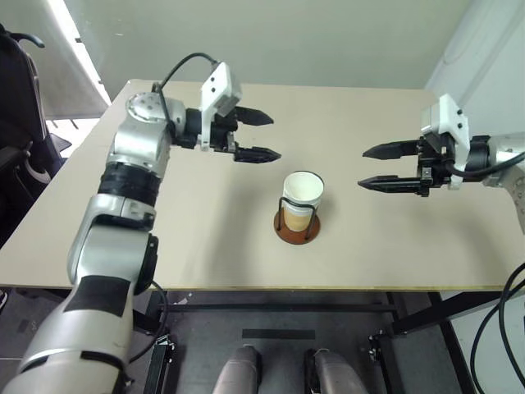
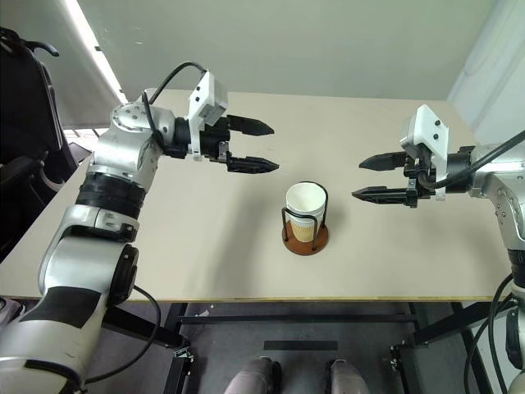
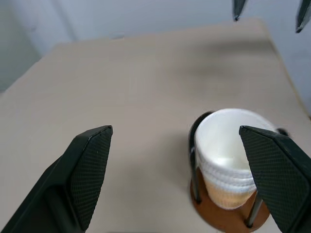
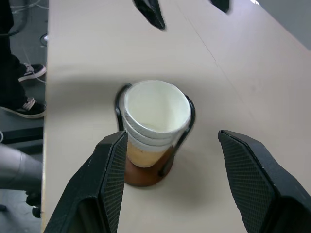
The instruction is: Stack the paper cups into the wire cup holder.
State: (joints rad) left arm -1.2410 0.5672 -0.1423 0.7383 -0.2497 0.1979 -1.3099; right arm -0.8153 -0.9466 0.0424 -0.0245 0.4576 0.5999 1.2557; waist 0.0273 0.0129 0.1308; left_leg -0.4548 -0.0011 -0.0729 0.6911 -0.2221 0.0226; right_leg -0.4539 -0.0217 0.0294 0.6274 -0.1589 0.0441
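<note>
While your three paper cups (image 4: pixel 154 116) sit nested in the one wire cup holder (image 4: pixel 146 174) on the table (image 1: pixel 205 238), left gripper (image 1: pixel 256 135) and right gripper (image 1: pixel 379 167) hover spread, empty.

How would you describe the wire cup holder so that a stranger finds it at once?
Look at the beige table, near its front middle. There stands the wire cup holder: a round brown base with thin black wire loops, holding nested paper cups.

A beige table (image 1: pixel 205 222) bears the wire cup holder (image 1: pixel 297 226) near its middle.
</note>
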